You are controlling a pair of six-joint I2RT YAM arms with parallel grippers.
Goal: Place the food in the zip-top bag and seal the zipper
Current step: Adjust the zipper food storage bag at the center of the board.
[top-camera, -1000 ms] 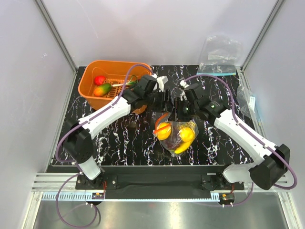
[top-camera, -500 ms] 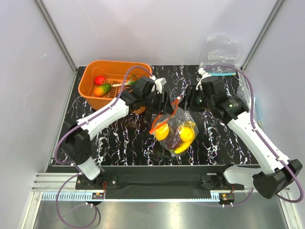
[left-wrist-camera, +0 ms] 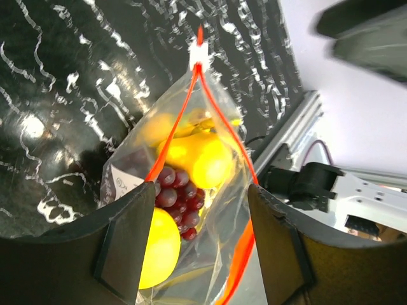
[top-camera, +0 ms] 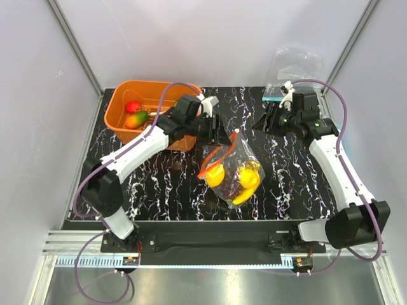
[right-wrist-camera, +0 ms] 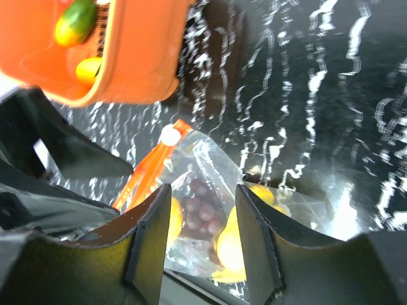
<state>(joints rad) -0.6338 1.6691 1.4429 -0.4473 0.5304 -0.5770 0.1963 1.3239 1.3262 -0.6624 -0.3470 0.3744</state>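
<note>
Ctr of surface (top-camera: 159, 184): zip-top bag (top-camera: 236, 166) lies flat w/ food inside, i.e. yellow lemon pcs (top-camera: 217, 175), banana bunch (top-camera: 248, 181), purple grapes (left-wrist-camera: 178, 190). The zipper (top-camera: 219, 154) isn't shut: its 2 red-orange tracks split apart from the white slider (left-wrist-camera: 199, 54) at the bag's far tip. Just beside that tip, left hand (top-camera: 221, 133), fingers apart, gripping nothing. Further back-right, well apart from bag, right hand (top-camera: 268, 122), fingers also spread, empty. Far left: orange basket (top-camera: 117, 117) w/ toy fruit (top-camera: 135, 115). Far right corner: clear bags (top-camera: 294, 70).
</note>
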